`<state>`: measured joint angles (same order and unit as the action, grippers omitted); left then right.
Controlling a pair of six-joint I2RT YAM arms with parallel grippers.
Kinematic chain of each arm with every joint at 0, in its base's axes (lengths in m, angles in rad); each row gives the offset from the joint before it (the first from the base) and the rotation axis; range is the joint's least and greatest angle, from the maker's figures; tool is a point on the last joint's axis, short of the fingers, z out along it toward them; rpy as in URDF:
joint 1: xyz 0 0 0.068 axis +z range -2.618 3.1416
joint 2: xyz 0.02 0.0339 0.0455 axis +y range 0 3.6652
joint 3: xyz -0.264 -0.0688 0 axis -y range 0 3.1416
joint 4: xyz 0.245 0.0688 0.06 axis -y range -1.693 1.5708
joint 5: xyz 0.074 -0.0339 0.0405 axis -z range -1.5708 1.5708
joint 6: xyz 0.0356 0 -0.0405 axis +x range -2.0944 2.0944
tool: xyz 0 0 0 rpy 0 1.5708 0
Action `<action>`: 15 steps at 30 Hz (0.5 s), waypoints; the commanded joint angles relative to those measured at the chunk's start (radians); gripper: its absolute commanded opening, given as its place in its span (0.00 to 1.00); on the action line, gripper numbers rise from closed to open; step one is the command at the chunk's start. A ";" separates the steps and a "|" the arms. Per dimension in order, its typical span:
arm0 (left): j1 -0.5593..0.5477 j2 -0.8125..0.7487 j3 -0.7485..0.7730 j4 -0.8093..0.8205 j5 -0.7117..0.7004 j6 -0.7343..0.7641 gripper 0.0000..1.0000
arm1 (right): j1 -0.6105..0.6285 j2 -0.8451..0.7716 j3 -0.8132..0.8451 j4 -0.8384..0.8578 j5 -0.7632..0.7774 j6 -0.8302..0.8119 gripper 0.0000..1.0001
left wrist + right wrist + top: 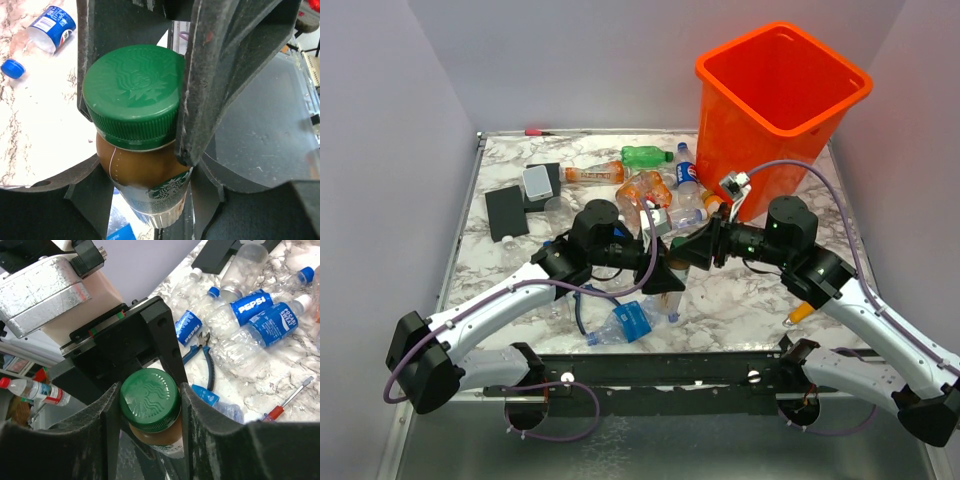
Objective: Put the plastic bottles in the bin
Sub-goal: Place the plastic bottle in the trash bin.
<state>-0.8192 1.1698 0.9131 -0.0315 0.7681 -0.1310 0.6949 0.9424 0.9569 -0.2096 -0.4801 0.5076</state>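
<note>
Near the middle of the tabletop (740, 300), between the two arms: a green-capped bottle (132, 95) of brown drink, cap turned toward both wrist cameras. Gripped by the left fingers (200, 125), set just wide enough for the body and pressing it below the cap from either side. Flanked as well by the right fingers (200, 410), drawn in flush against the cap on both sides with no gap to see, so closed on that same bottle. Nose to nose in the top view, the left reaching in from 7 o'clock, the right from 5 o'clock.

At 1 o'clock, in the far right corner: the bin (750, 170), upright, mouth open, well apart from the held bottle.

Loose on the marble near the bin's left wall:
- At 12 o'clock, a green bottle (647, 155) on its side.
- At 11 o'clock, an orange bottle (595, 173), also lying down.

In the right wrist view, side by side and flat: a Pepsi-labelled bottle (252, 302) and a Pocari Sweat bottle (277, 322), both clear. Just beside them, blue-handled pliers (205, 357); a little further off, a screwdriver (287, 401).

At 6 o'clock, close to the near edge: a crushed blue-labelled bottle (630, 322). At 10 o'clock: a black slab (507, 212).
</note>
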 commanded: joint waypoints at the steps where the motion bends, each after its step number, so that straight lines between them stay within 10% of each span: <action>1: 0.001 -0.007 0.037 0.053 -0.020 -0.011 0.00 | 0.007 0.004 -0.021 0.038 0.009 0.022 0.31; 6: 0.000 -0.034 0.012 0.072 -0.114 -0.015 0.40 | 0.007 -0.001 -0.023 0.022 0.021 0.030 0.00; 9: 0.001 -0.099 -0.035 0.120 -0.232 -0.026 0.93 | 0.008 -0.027 -0.007 -0.015 0.075 0.008 0.00; 15: 0.000 -0.300 -0.169 0.250 -0.516 -0.065 0.99 | 0.006 -0.078 0.133 -0.162 0.263 -0.086 0.00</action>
<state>-0.8188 0.9958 0.8135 0.0814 0.4999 -0.1738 0.6949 0.9070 0.9691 -0.2699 -0.3725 0.4858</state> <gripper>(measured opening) 0.989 0.428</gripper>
